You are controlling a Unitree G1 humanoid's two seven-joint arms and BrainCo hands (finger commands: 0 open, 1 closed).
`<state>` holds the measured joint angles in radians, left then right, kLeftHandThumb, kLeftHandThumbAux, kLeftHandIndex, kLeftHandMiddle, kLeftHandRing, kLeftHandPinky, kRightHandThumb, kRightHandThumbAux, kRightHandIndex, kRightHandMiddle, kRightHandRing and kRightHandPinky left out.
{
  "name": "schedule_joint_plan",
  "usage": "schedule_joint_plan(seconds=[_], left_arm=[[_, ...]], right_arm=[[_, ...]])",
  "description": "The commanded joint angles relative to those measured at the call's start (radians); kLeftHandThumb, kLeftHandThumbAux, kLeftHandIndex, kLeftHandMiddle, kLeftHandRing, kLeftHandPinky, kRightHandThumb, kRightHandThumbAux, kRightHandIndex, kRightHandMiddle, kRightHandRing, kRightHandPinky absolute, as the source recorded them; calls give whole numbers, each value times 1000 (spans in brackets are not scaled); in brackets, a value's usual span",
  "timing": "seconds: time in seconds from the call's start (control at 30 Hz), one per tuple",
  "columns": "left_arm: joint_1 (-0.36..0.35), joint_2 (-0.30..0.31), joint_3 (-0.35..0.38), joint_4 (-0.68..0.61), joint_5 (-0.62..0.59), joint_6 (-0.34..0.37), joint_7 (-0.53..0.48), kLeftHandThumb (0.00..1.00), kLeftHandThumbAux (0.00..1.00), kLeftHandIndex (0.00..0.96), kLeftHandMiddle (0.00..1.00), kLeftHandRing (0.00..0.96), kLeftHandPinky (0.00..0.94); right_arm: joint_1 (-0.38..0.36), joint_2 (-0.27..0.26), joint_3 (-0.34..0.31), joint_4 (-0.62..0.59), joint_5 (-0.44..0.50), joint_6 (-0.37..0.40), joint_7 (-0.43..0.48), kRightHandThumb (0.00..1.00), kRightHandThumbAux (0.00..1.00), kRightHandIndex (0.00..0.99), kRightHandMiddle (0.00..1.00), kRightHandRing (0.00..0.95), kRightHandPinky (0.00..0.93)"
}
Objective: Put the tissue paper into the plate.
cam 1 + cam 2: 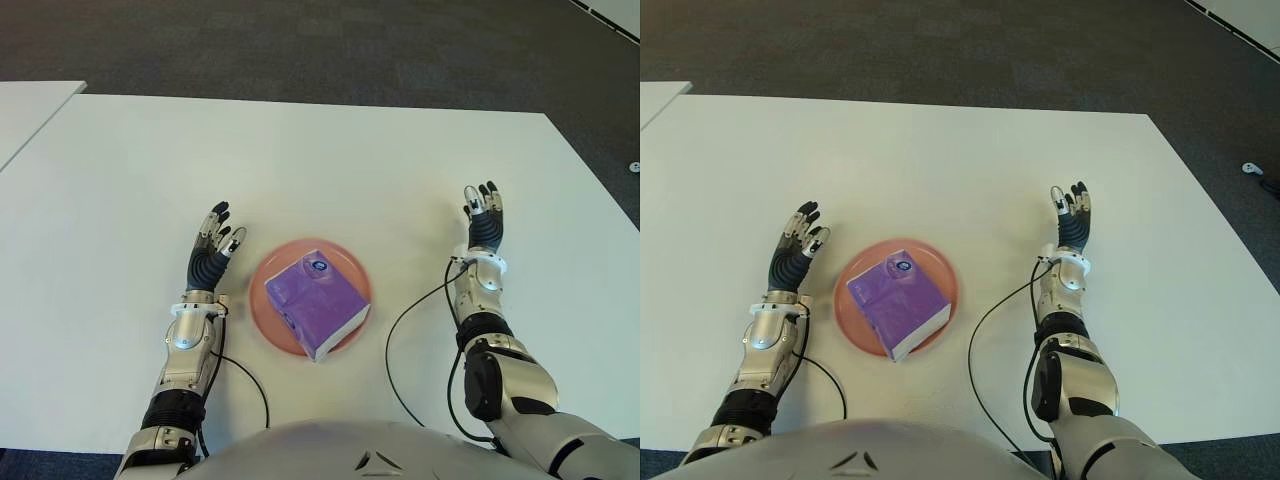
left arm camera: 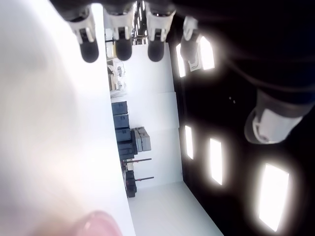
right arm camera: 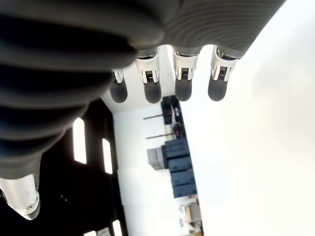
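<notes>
Fingers of both hands extended, holding nothing; tissue pack (image 1: pixel 316 302) lay diagonal on pink plate (image 1: pixel 262 318), just right of left hand (image 1: pixel 212 250), nearer than right hand (image 1: pixel 484 222)

My palms are ribbed black rubber, my fingers silvery metal with black tips. The tabletop (image 1: pixel 330 170) looks smooth, matt white; the plate (image 1: pixel 262 300) matt pink plastic; the tissue pack (image 1: pixel 312 300) glossy purple film.

A white table (image 1: pixel 330 160) fills most of the view. Beyond its far edge lies dark grey carpet (image 1: pixel 300 40). A second white table (image 1: pixel 25 110) stands beside it, at the left.
</notes>
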<state>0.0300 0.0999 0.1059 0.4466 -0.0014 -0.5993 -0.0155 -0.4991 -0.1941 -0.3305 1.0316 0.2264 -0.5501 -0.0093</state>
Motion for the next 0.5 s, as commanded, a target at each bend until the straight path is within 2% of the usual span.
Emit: schedule_joint_plan(seconds=[0.03, 0.3, 0.43, 0.5], left_arm=[[29, 5, 2, 39, -5, -3, -15, 0, 480, 0, 0, 0, 0], [33, 3, 2, 38, -16, -7, -21, 0, 476, 0, 0, 0, 0], [35, 2, 2, 32, -19, -4, -22, 0, 472, 0, 0, 0, 0], [37, 1, 1, 28, -19, -3, -20, 0, 471, 0, 0, 0, 0]], right_arm=[[-21, 5, 7, 29, -8, -20, 43, 0, 549, 0, 0, 0, 0], [22, 45, 50, 33, -44, -64, 87, 0, 542, 0, 0, 0, 0], [119, 112, 97, 24, -77, -132, 108, 0, 540, 0, 0, 0, 0], [149, 129, 107, 21, -80, -155, 120, 0, 540, 0, 0, 0, 0]])
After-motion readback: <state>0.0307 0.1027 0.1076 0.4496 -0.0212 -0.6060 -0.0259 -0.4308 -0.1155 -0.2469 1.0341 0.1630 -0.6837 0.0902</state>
